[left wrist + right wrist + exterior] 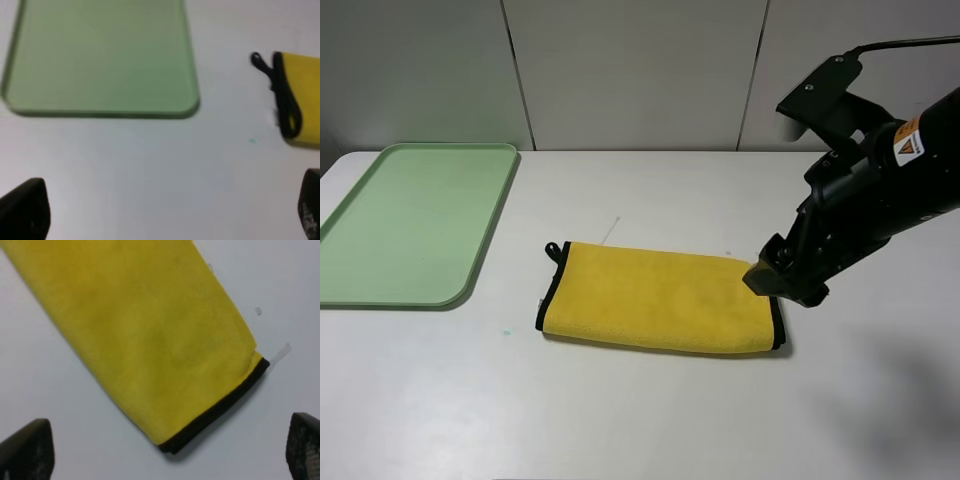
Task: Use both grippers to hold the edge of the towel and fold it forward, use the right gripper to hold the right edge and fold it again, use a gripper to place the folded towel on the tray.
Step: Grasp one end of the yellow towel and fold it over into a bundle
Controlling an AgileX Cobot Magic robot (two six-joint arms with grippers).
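Towel, yellow plush, folded oblong, black binding both ends, both jaws wide open, empty.

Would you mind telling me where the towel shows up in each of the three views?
Exterior high: the towel lies folded at centre, right of the tray.
Left wrist: only its looped end shows, at the frame's edge, apart from the tray.
Right wrist: it fills much of the frame, one hemmed end showing.
Shared landmark: the black hem.
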